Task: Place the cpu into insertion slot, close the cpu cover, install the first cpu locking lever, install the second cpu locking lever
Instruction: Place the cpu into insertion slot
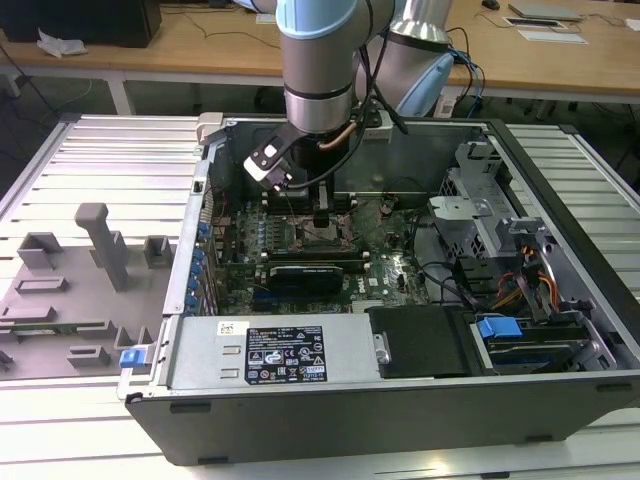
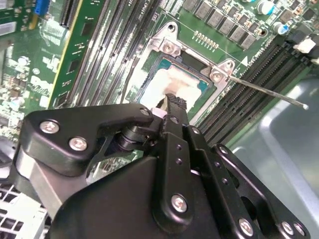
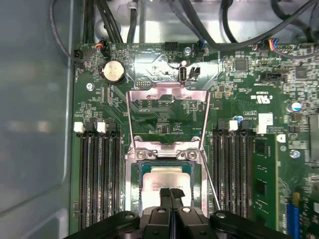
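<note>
Both jaws are closing tight together, empty, right over the cpu [image 3: 164,179], which is lying in the insertion slot [image 3: 135,184]; the cpu cover [image 3: 167,93] is standing open.

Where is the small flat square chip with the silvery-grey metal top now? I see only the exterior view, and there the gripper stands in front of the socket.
Observer: In the first wrist view the cpu lies flat in the insertion slot, the square socket with the silver metal rim.
Operator: Is the thin square silver frame plate closed over it?
Observer: No. The cpu cover stands open, tilted back from the slot; the green motherboard shows through its window.
Operator: And the tool on the arm?
Observer: The gripper is shut, its tips together over the cpu's edge.
</note>
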Motion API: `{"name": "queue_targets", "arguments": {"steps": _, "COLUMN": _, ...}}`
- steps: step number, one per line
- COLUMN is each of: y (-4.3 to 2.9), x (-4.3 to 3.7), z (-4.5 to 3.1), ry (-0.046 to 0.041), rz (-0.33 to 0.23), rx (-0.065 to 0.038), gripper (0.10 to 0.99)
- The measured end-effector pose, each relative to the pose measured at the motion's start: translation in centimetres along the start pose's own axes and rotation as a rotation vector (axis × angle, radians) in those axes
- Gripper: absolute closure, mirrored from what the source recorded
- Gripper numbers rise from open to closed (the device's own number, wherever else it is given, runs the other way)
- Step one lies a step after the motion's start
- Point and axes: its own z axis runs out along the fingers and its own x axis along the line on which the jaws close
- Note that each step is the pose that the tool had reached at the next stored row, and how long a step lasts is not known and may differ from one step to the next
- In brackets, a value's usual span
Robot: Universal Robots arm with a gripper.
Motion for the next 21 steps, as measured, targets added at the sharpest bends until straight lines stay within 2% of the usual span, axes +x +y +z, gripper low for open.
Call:
{"name": "queue_targets", "arguments": {"steps": 3, "y": 0.09, "x": 0.02, "z": -1.02, "ry": -0.0062, "rz": -0.001, "rx": 0.0, "gripper": 0.98}}
{"name": "queue_targets", "arguments": {"steps": 7, "y": 0.28, "x": 0.05, "z": -3.12, "ry": -0.0173, "rz": -0.002, "rx": 0.0, "gripper": 0.98}}
{"name": "queue_targets", "arguments": {"steps": 9, "y": 0.32, "x": 0.06, "z": -3.59, "ry": -0.0204, "rz": -0.002, "rx": 0.0, "gripper": 0.98}}
{"name": "queue_targets", "arguments": {"steps": 11, "y": 0.33, "x": 0.06, "z": -3.61, "ry": -0.0205, "rz": -0.002, "rx": 0.0, "gripper": 0.98}}
{"name": "queue_targets", "arguments": {"steps": 12, "y": 0.38, "x": 0.05, "z": -3.61, "ry": -0.0206, "rz": -0.002, "rx": 0.008, "gripper": 0.98}}
{"name": "queue_targets", "arguments": {"steps": 13, "y": 0.54, "x": 0.03, "z": -3.58, "ry": -0.0201, "rz": -0.002, "rx": 0.038, "gripper": 0.98}}
{"name": "queue_targets", "arguments": {"steps": 14, "y": 0.54, "x": 0.03, "z": -3.59, "ry": -0.0202, "rz": -0.002, "rx": 0.038, "gripper": 0.98}}
{"name": "queue_targets", "arguments": {"steps": 18, "y": 1.32, "x": 0.02, "z": -3.52, "ry": -0.0201, "rz": -0.002, "rx": 0.038, "gripper": 0.98}}
{"name": "queue_targets", "arguments": {"steps": 21, "y": 1.38, "x": 0.02, "z": -3.51, "ry": -0.0201, "rz": -0.002, "rx": 0.038, "gripper": 0.98}}
